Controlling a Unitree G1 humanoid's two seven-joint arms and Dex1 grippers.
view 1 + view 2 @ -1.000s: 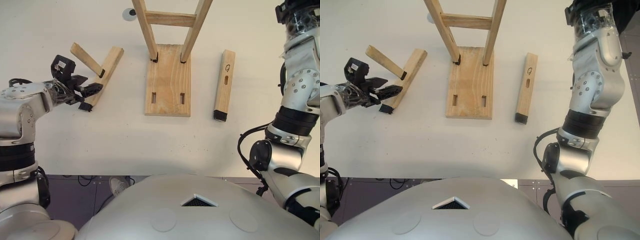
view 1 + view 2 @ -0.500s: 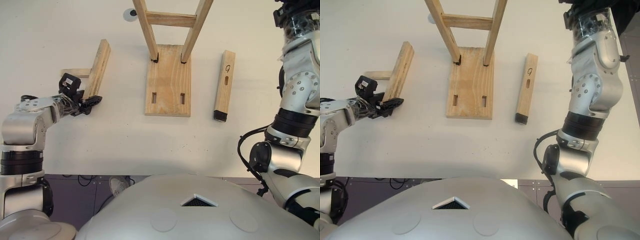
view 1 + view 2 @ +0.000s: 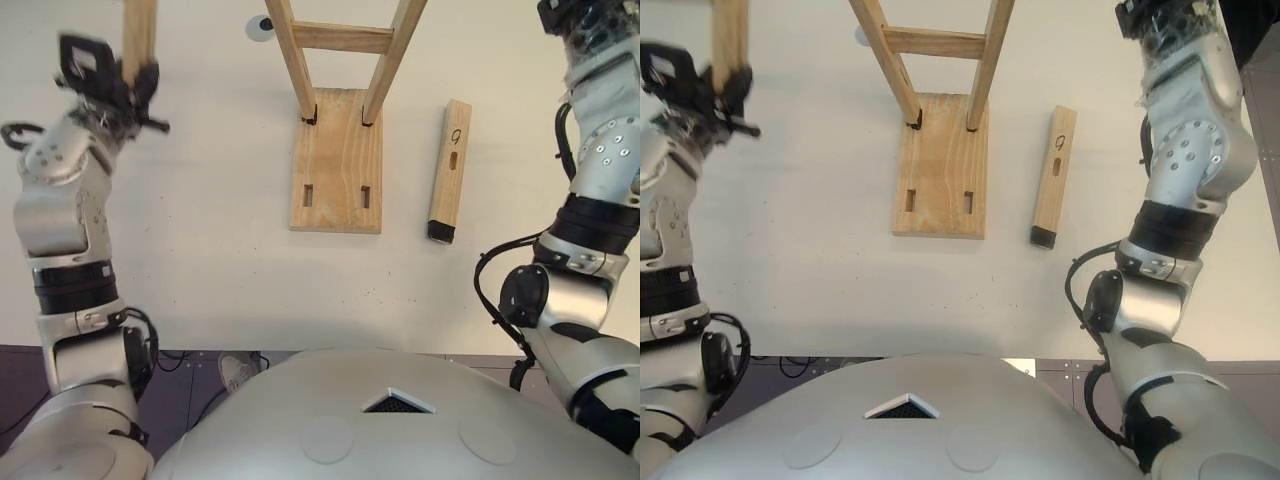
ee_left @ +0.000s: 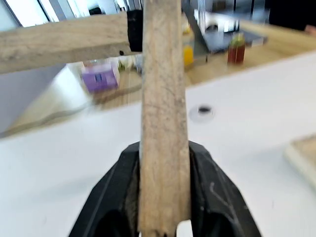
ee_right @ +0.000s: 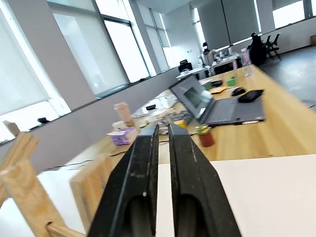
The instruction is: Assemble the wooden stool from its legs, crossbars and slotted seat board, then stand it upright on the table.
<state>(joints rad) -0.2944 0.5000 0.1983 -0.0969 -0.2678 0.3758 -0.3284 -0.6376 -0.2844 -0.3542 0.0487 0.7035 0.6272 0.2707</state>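
White table (image 3: 200, 250): one leg pair (image 3: 342, 40) slotted into seat board (image 3: 335, 150); left tool (image 4: 164, 182) clamps second leg (image 4: 163, 98), right tool (image 5: 163, 148) closed, empty

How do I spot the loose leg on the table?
On the table, find the flat seat board. The loose leg lies on the robot's right of it. Unlike the two legs standing in the board, it lies flat and alone.

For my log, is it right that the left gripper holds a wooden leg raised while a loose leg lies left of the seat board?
Not quite: the loose leg lies right of the seat board, as the left eye view shows. The left gripper does hold a wooden leg raised.
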